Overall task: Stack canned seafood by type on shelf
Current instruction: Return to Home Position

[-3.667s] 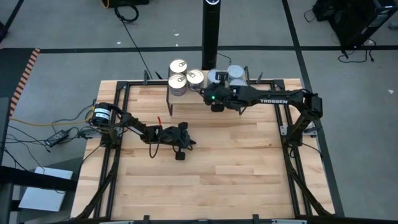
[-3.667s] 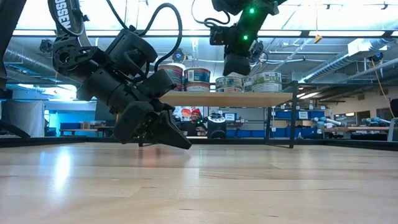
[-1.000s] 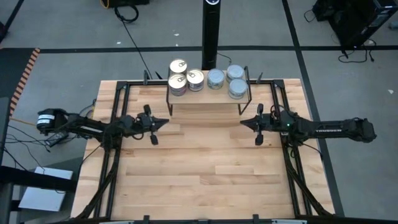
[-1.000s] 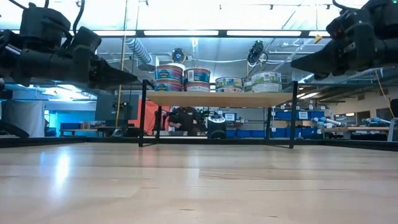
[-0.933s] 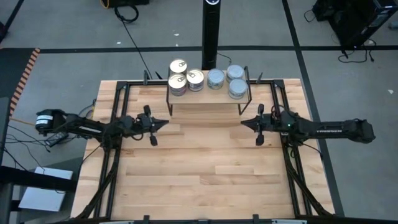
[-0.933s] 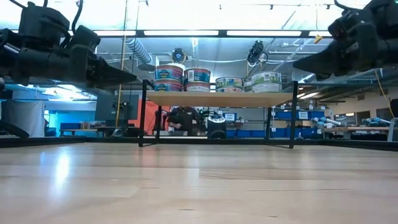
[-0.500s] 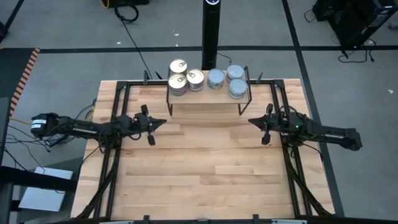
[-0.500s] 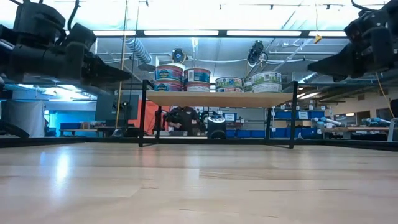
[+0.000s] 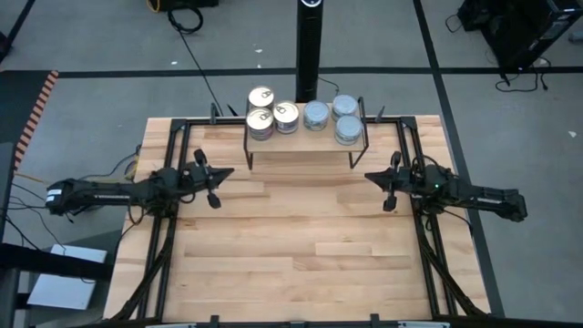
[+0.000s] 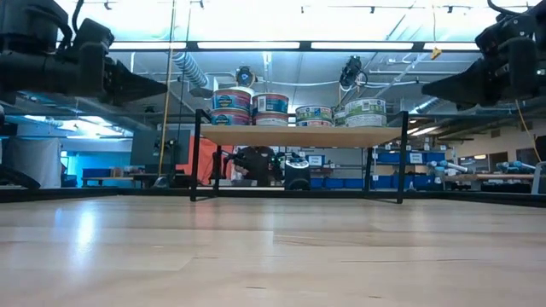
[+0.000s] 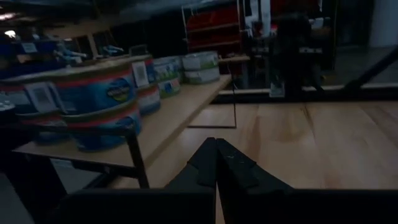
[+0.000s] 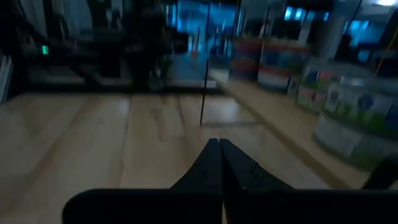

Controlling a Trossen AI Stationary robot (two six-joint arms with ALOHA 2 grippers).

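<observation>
Left claw (image 9: 224, 172) closed, empty | right claw (image 9: 369, 176) likewise | shelf (image 9: 303, 140) holds tins (image 9: 316, 114) (stacked)

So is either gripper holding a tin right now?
No, the left gripper and right gripper are both shut and empty, and the tins sit on the shelf.

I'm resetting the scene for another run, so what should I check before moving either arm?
1. Left hand shut and empty: ok.
2. Right hand shut and empty: ok.
3. Both hands apart from the small light-wood shelf on black legs: ok.
4. Gold-topped flat round tins grouped at one end, blue-grey-topped tins at the other: ok.
5. Stacks upright on the shelf: ok.
</observation>
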